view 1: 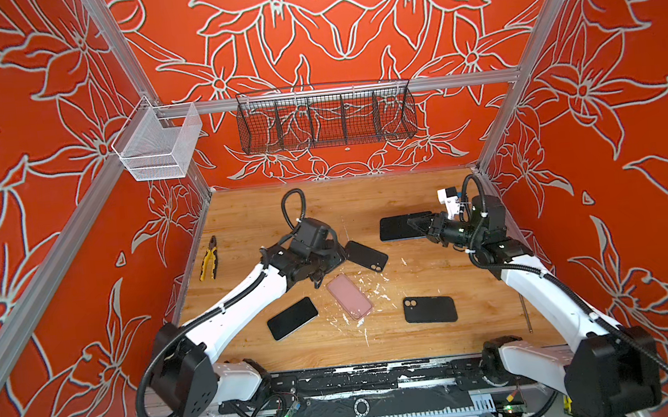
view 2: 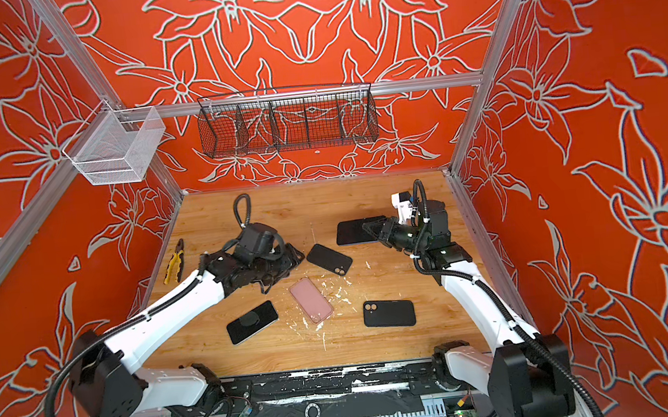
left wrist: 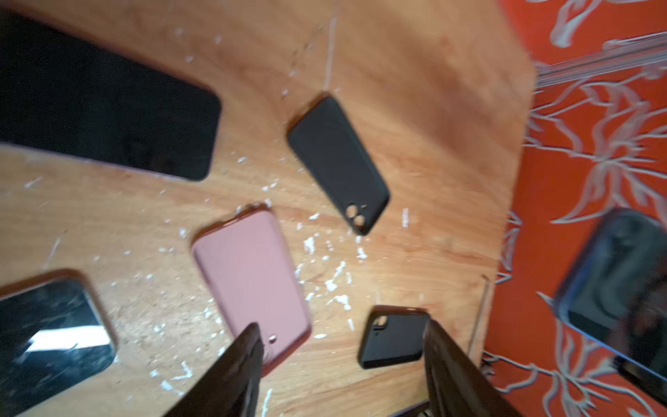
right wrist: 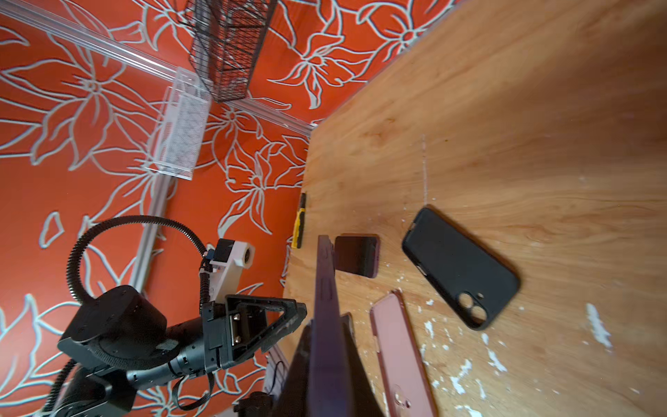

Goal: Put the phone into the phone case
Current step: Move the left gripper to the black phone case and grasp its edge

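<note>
Wooden table (view 1: 406,194), flecked white, is enclosed by red floral walls (view 1: 56,244). The phone (view 1: 397,228) is held raised at 1 o'clock, clamped by the right gripper (view 1: 417,223). The left gripper (left wrist: 342,325) is spread and empty near centre, beside the pink case (view 1: 349,296) and black case (view 1: 367,255). Open wood is seen along the 12 and 6 o'clock edges.

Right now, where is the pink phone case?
In both top views the pink phone case lies near the middle of the table, close by the left end effector, between a bare phone and a black case.
</note>
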Motion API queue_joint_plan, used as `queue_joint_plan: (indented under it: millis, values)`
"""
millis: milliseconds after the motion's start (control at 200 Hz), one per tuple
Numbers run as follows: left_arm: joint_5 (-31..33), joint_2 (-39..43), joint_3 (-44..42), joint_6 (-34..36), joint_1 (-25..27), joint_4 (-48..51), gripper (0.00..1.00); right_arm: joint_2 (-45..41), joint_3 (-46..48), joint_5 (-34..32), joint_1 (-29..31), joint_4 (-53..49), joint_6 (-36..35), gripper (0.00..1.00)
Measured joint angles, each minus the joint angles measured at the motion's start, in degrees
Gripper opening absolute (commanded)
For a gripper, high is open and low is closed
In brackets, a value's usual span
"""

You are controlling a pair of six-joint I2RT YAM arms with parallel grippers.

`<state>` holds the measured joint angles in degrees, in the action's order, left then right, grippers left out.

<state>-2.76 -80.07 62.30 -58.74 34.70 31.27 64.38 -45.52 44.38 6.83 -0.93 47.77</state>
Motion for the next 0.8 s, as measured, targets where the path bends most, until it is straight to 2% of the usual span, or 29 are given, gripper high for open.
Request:
queue_joint_plan:
  millis: [85, 160, 285, 691, 801]
  values:
    - [1.77, -5.11, 2.01, -1.97, 1.51, 3.08, 0.66, -0.42, -0.35, -2.40, -0.11, -5.35, -3.30, 0.00]
    - [2.75, -8.63, 4.37, -3.67, 2.19, 4.35, 0.60, -2.25, -0.26, -4.55, -0.26, -9.22, -5.42, 0.00]
    - [4.11, -13.73, 9.44, -6.34, 2.54, 5.99, 0.59, -6.45, 0.46, -6.21, -0.79, -11.98, -7.37, 0.00]
    - [4.90, -31.01, 24.61, -12.59, 2.51, 9.09, 0.57, -11.15, 5.29, -6.51, -2.67, -14.71, -8.57, 0.00]
    - [4.68, -34.18, 27.12, -14.73, 2.51, 9.70, 0.50, -11.96, 5.79, -6.32, -3.15, -15.08, -8.68, 0.00]
